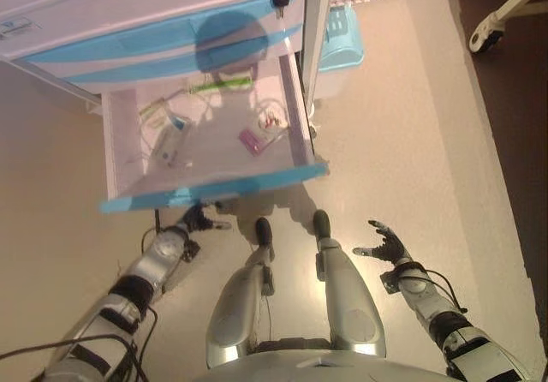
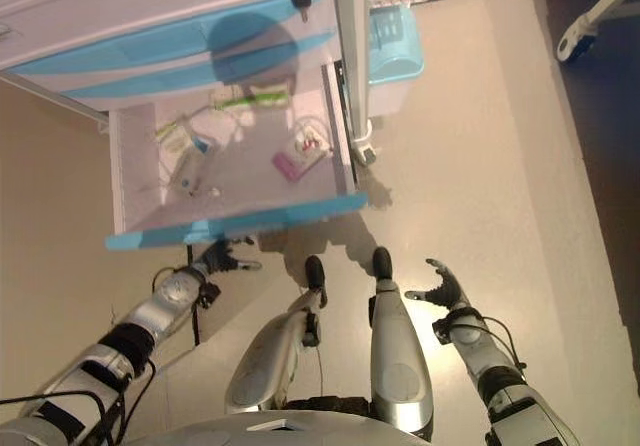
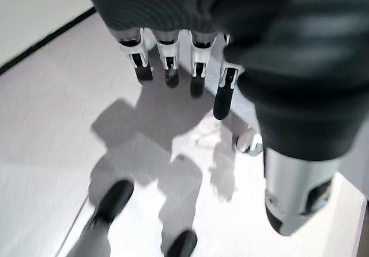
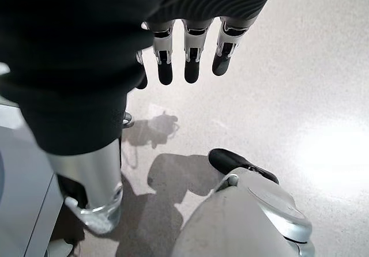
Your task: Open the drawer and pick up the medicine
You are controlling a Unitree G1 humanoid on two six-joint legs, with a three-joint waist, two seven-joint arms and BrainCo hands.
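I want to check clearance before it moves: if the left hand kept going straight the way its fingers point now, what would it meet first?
Probably the blue front panel of the open drawer. The left hand, fingers relaxed, sits just below it; depth is unclear, so it might pass underneath.

A light blue plastic basket [image 1: 341, 38] sits on the beige floor [image 1: 411, 142] beside the cabinet; a white caster wheel [image 1: 485, 34] stands well apart.

Head pair overhead; wrist cameras floorward.
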